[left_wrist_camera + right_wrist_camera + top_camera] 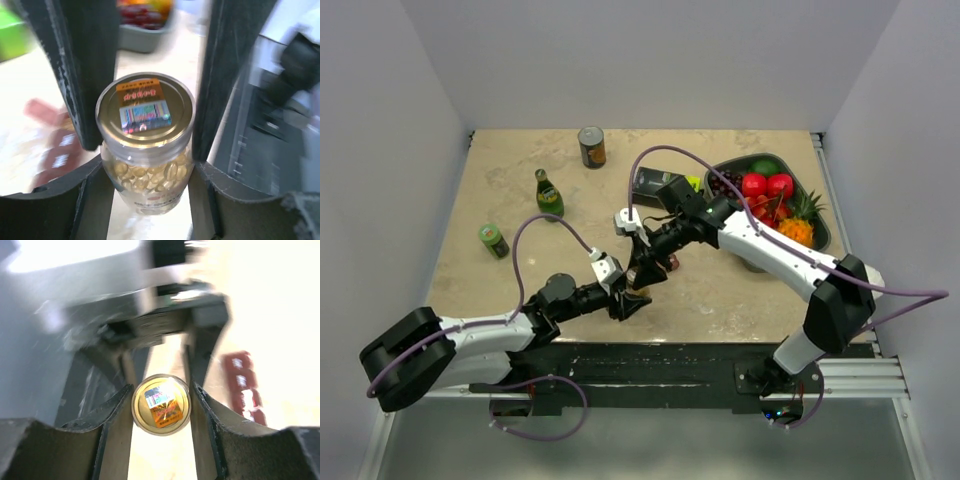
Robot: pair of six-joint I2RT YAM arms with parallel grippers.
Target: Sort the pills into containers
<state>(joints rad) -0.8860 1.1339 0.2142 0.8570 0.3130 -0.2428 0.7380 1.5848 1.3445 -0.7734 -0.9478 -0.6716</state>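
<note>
The left gripper (626,292) clamps the body of the clear bottle of yellow pills (147,175), steadying it so the right gripper (161,390), straddling its gold lid (145,107) though I cannot tell whether it pinches yet, can likely unscrew it just beside the dark red strip of compartments (244,385) lying mid-surface (500,190).

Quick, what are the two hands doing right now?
Left hand: closed on the pill bottle.
Right hand: around the lid; cannot tell if it grips.
</note>
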